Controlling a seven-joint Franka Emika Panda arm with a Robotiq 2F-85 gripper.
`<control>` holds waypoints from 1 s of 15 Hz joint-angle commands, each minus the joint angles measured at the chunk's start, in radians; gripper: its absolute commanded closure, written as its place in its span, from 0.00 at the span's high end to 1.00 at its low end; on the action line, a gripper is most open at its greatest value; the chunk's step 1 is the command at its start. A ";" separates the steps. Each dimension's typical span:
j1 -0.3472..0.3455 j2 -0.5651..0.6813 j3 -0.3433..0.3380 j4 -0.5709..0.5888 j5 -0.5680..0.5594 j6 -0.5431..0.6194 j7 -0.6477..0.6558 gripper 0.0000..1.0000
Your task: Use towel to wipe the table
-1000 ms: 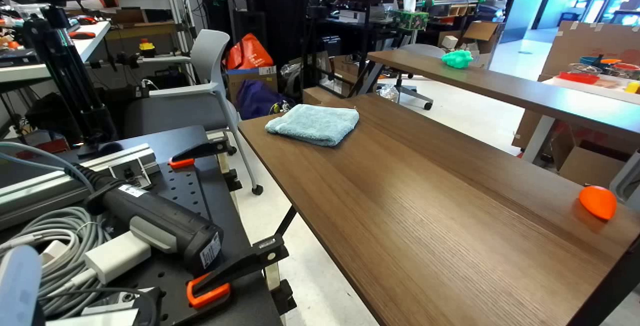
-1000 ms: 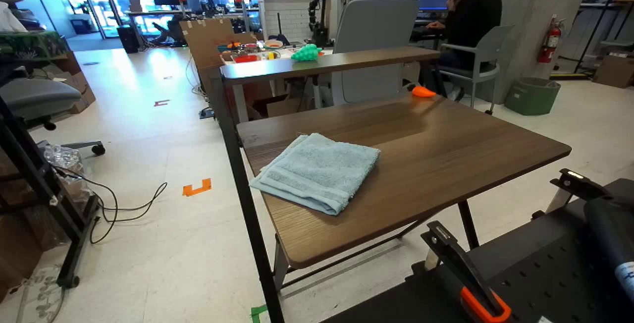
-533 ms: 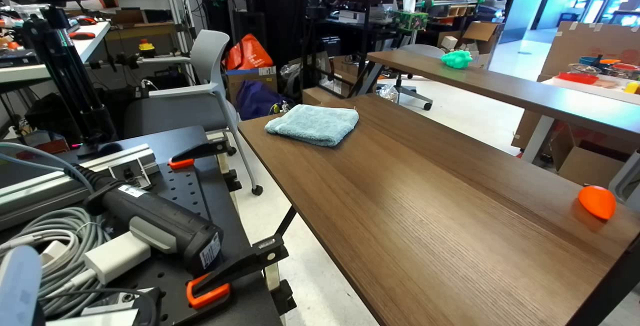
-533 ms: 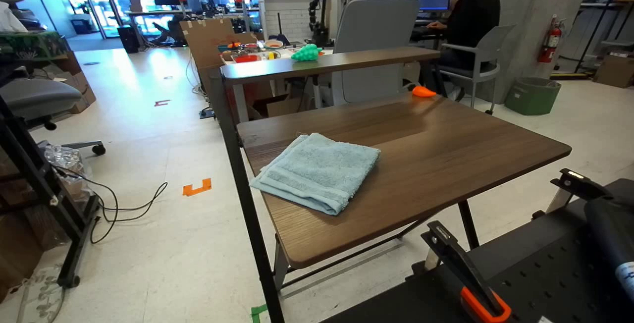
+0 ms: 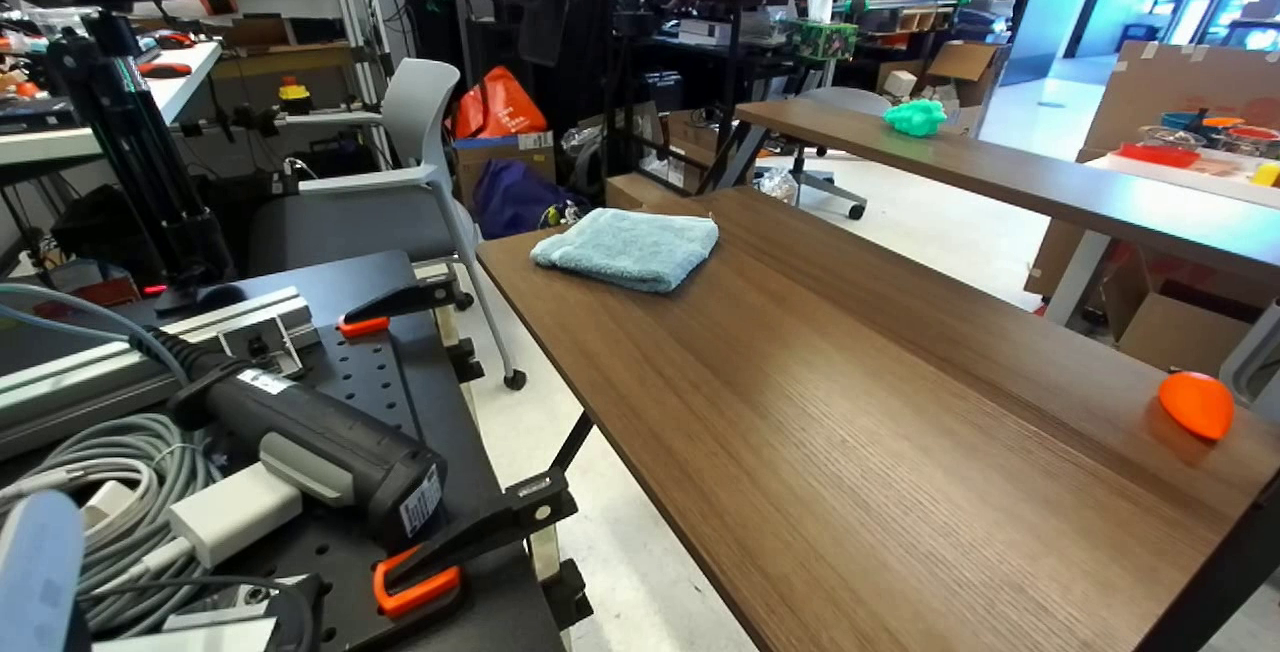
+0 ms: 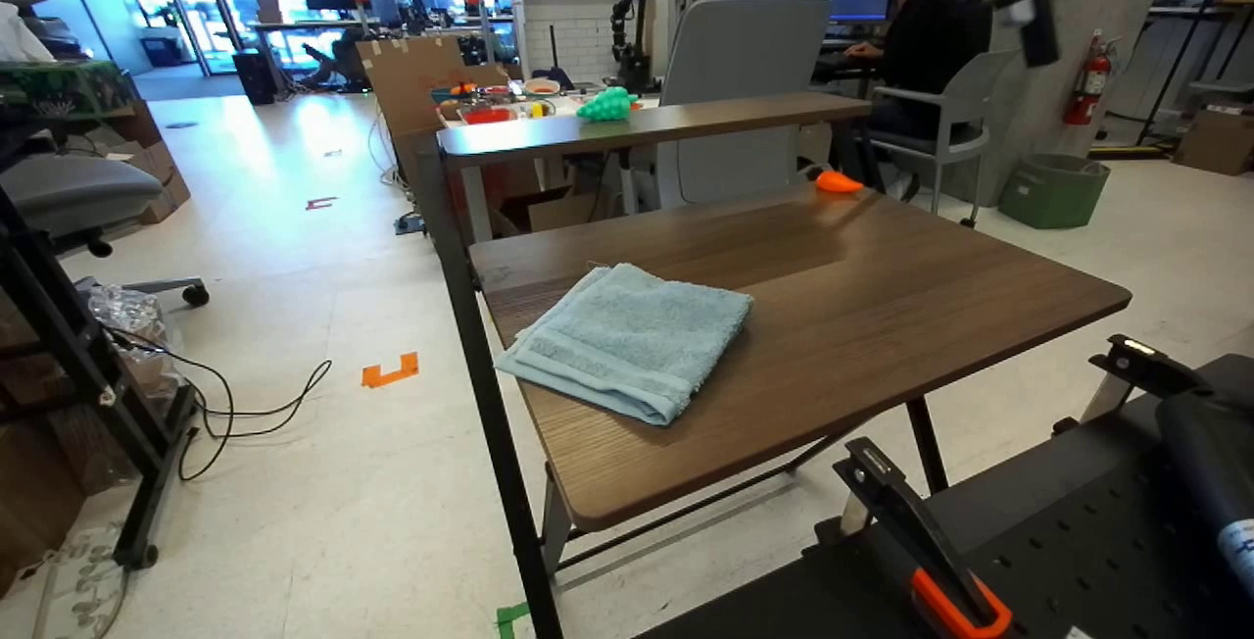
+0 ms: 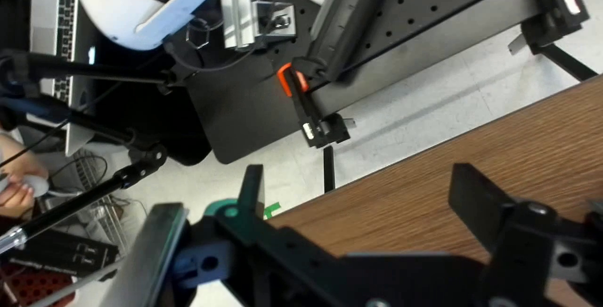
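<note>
The light blue-grey towel lies folded flat near one end of the brown wood-grain table. From the opposite exterior angle the towel has one corner poking past the end edge of the table. In the wrist view my gripper is wide open, nothing between its fingers, with the table's bare top and its edge beneath. The towel is out of the wrist view. A dark part of my arm or gripper hangs at the top of an exterior view, well above and apart from the towel.
A raised brown shelf runs along the table's far side, with a green lumpy object on it. An orange object sits on the table's far end. Beside the table, across a floor gap, stands a black cart with clamps.
Parts of my arm have come into the top of both exterior views, where none showed before. The towel and the table have not moved.
</note>
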 commanded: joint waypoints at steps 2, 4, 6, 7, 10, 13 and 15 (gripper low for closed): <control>0.129 0.267 -0.076 0.217 0.117 -0.052 0.176 1.00; 0.163 0.231 -0.102 0.155 0.100 -0.001 0.156 1.00; 0.171 0.274 -0.115 0.190 0.107 -0.003 0.164 1.00; 0.171 0.277 -0.118 0.196 0.108 -0.005 0.164 1.00; 0.185 0.358 -0.152 0.257 0.094 -0.163 0.213 1.00; 0.175 0.385 -0.153 0.200 0.291 0.069 0.108 1.00; 0.186 0.398 -0.145 0.159 0.378 0.224 0.079 1.00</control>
